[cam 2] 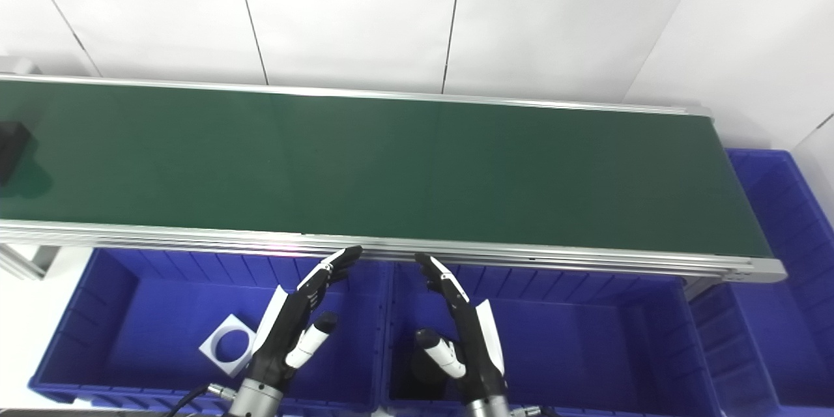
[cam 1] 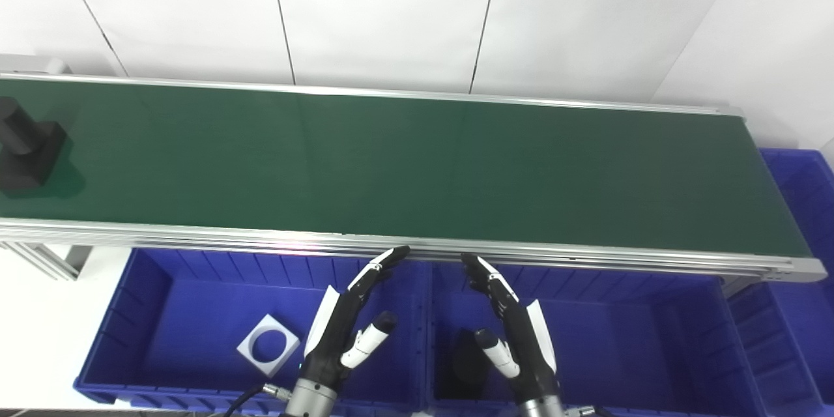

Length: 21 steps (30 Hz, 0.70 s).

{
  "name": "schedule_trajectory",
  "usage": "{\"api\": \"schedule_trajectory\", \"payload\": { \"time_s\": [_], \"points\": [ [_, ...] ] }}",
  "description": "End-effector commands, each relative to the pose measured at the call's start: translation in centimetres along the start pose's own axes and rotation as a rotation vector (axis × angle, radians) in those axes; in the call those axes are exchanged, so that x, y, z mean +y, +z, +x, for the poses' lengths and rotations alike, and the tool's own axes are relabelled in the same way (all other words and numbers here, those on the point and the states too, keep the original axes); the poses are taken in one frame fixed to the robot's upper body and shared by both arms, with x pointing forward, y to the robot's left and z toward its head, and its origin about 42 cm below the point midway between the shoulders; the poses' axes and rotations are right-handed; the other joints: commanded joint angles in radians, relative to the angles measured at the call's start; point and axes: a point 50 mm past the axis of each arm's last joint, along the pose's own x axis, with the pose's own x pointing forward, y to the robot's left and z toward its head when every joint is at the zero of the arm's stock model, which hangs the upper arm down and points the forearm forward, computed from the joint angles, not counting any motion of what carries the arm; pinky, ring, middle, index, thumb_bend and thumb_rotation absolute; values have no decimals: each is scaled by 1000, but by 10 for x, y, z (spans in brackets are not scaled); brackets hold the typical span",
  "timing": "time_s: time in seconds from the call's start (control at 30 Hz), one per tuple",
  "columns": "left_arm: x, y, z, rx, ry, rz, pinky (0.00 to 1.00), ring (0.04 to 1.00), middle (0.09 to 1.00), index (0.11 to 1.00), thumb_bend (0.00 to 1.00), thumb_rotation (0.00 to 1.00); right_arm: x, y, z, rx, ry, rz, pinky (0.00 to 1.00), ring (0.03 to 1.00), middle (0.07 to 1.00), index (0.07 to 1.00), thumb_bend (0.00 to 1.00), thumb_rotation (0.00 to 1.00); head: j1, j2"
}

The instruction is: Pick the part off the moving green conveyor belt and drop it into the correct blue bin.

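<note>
A black part (cam 1: 26,150), a block with a cylinder on top, sits at the far left end of the green conveyor belt (cam 1: 404,169). In the right eye view only its edge (cam 2: 12,150) shows. My left hand (cam 1: 348,326) is open and empty, held over the left blue bin (cam 1: 163,313), fingers pointing up toward the belt's near rail. My right hand (cam 1: 511,332) is open and empty over the middle blue bin (cam 1: 625,339). Both hands are far from the part.
A white square plate with a round hole (cam 1: 268,344) lies in the left bin. A dark part (cam 1: 470,358) lies in the middle bin under my right hand. Another blue bin (cam 1: 805,221) stands past the belt's right end.
</note>
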Motion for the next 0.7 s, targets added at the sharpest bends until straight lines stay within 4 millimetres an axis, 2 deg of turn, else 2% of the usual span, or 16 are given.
{"api": "schedule_trajectory", "payload": {
  "time_s": [0.0, 0.43, 0.67],
  "points": [
    [2, 11, 9, -74, 2, -16, 874, 896, 889, 853, 713, 1000, -1, 10, 3, -54, -27, 31, 846, 874, 885, 860, 908, 1000, 1, 0],
    [3, 10, 11, -81, 5, -1, 867, 890, 886, 858, 646, 1000, -2, 10, 3, -46, -39, 50, 842, 868, 875, 856, 902, 1000, 0, -4],
    [4, 10, 10, -79, 7, 1, 868, 892, 886, 858, 657, 1000, -2, 9, 5, -44, -37, 48, 838, 867, 875, 852, 897, 1000, -2, -7]
  ]
}}
